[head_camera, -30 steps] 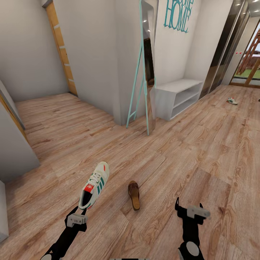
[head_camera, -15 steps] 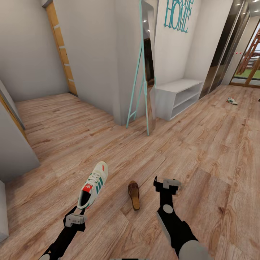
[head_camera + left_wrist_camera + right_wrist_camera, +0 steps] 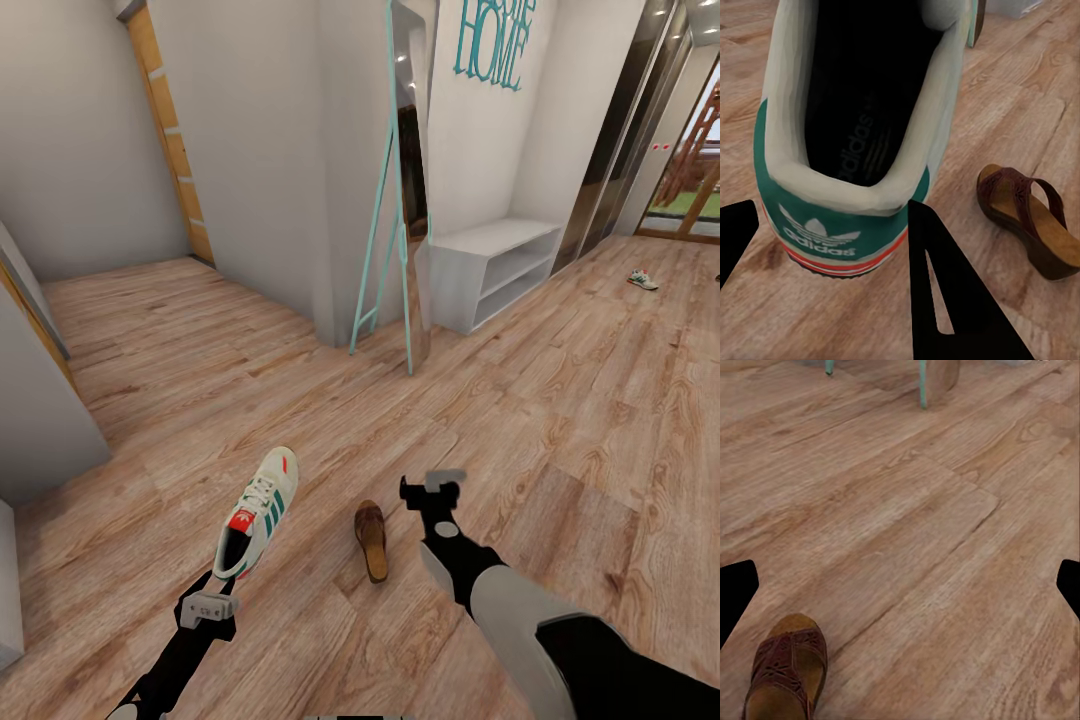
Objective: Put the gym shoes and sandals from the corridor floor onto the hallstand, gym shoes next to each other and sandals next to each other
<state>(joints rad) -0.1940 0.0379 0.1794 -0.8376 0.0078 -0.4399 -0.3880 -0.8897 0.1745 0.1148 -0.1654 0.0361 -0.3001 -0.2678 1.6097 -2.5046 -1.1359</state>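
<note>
Left claw (image 3: 222, 590) pinching gym shoe (image 3: 259, 511) heel only, could slip; right claw (image 3: 428, 492) open, empty, near sandal (image 3: 371, 539), may nudge it.

Even, bright, soft indoor light; shadows on the floor (image 3: 560, 400) are faint. Spot glare dots the mirror (image 3: 412, 150). Renders look slightly soft and blocky.

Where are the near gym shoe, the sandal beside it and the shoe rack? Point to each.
gym shoe (image 3: 258, 510), head view, on the laces.
sandal (image 3: 371, 533), head view, on the strap.
shoe rack (image 3: 497, 238), head view, on its flat top.
</note>
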